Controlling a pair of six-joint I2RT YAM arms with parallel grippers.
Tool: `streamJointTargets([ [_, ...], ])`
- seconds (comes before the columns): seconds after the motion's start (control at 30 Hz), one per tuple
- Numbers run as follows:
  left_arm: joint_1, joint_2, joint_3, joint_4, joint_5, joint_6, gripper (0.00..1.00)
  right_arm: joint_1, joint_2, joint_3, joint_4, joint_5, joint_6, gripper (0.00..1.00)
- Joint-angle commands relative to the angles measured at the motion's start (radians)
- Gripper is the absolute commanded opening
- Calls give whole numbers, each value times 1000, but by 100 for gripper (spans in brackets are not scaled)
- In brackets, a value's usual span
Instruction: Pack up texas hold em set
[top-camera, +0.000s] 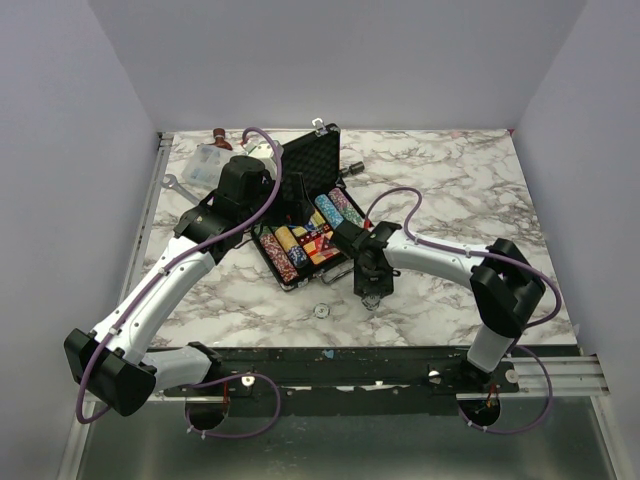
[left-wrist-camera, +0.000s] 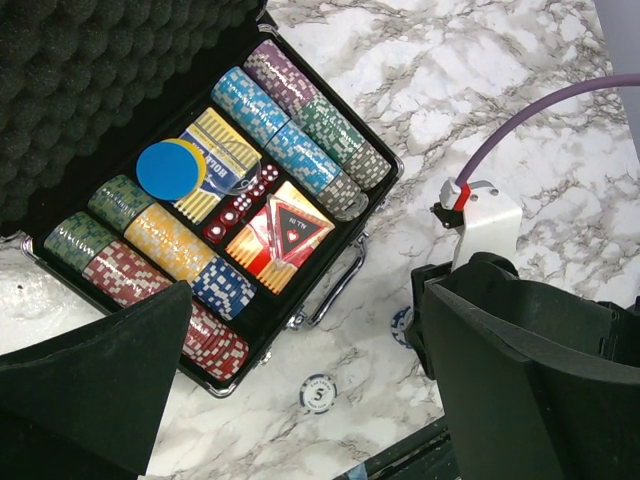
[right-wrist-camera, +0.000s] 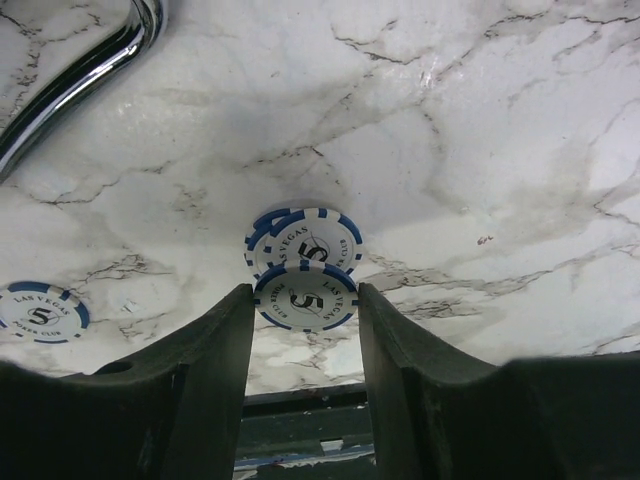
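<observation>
The black briefcase lies open on the marble table, its foam lid up at the back. In its tray sit multicoloured chip rows, a blue disc and a red-yellow card box. My left gripper hovers open over the case's back left part, holding nothing. In front of the case handle, my right gripper is shut on a pale blue-edged chip, held just above two stacked chips. Another loose chip lies to the left on the table.
A clear plastic box and a silver wrench lie at the back left, beside my left arm. A small dark object sits right of the lid. The table's front edge runs just in front of the right gripper.
</observation>
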Motion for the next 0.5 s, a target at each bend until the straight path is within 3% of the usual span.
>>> streamJointTargets([
  [0.0, 2, -1, 9, 23, 24, -5, 96, -12, 15, 9, 25, 38, -2, 48],
  [0.47, 2, -5, 10, 24, 29, -2, 96, -15, 18, 68, 32, -11, -28, 60],
])
